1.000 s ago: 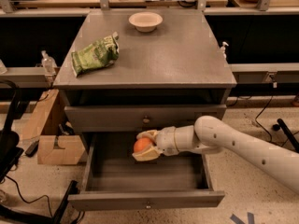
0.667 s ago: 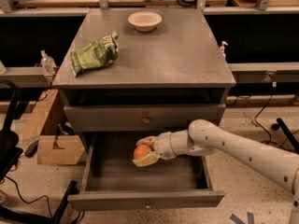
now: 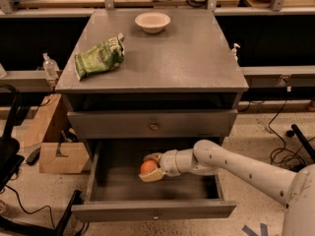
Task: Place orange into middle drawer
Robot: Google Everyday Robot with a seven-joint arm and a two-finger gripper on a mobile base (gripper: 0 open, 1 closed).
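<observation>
The orange [image 3: 147, 167] is held between the two fingers of my gripper [image 3: 150, 166], inside the open middle drawer [image 3: 153, 210]. The drawer is pulled out below the cabinet; its grey tray shows and its small knob sits on the front panel. The orange is low over the left-centre of the tray floor; I cannot tell if it touches the floor. My white arm [image 3: 236, 166] reaches in from the right.
A closed upper drawer front with a knob [image 3: 153, 126] is above. On the cabinet top lie a green snack bag [image 3: 100, 58] and a white bowl [image 3: 152, 21]. A cardboard box [image 3: 61, 156] stands left of the cabinet. Cables lie on the floor at right.
My gripper with the orange has moved down and slightly left, deeper into the drawer tray. Nothing else has moved.
</observation>
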